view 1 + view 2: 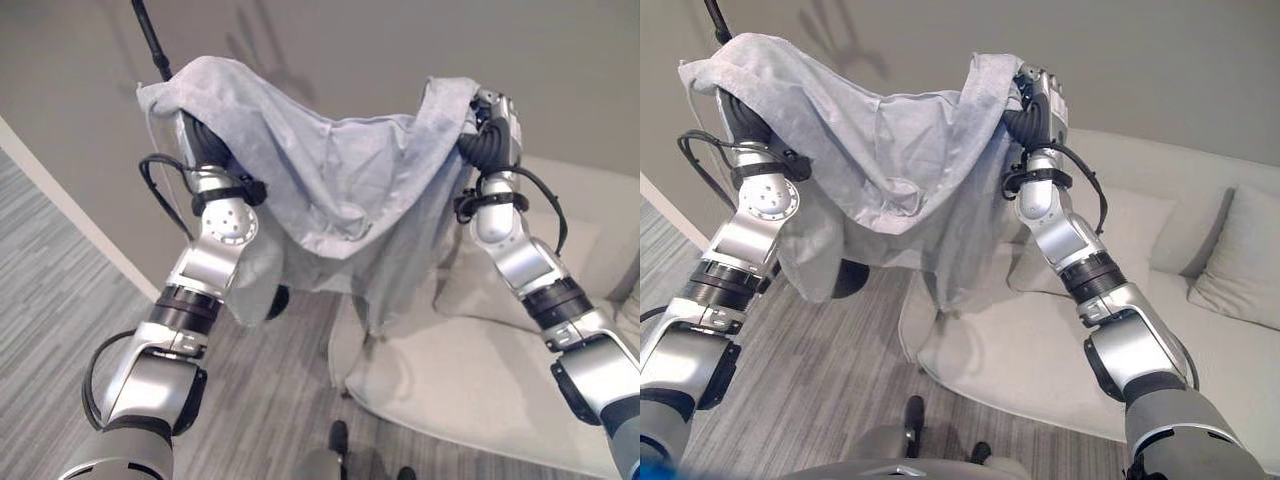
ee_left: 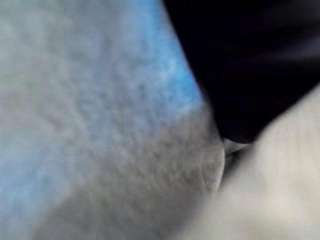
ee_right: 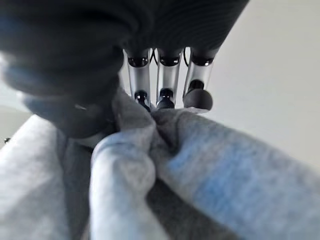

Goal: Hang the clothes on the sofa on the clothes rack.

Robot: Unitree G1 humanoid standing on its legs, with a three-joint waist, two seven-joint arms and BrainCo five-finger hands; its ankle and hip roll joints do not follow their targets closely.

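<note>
Grey garment, a light sweatshirt-like cloth, held up high between both raised arms in the left eye view, sagging in a deep curve in the middle, one loose end dangling below toward the pale sofa. Draped over the left hand, hiding the fingers there, so cannot tell whether clenched or relaxed. Gathered at the other end against the right hand, dark ribbed cover showing just beside the bunched cloth. Black pole rising behind the left end of the cloth, before a plain grey wall. In the right eye view, same sagging span well above the sofa seat, a cushion at the far end, striped grey floor beneath the hanging tail. In the left wrist view, grey fabric pressed right up against the camera, a dark shape beside it, fingers not to be made out. In the right wrist view, silver dark-tipped fingers curled down onto a twisted fold of the cloth, thumb side pressing from the opposite face, pinching it tight.
</note>
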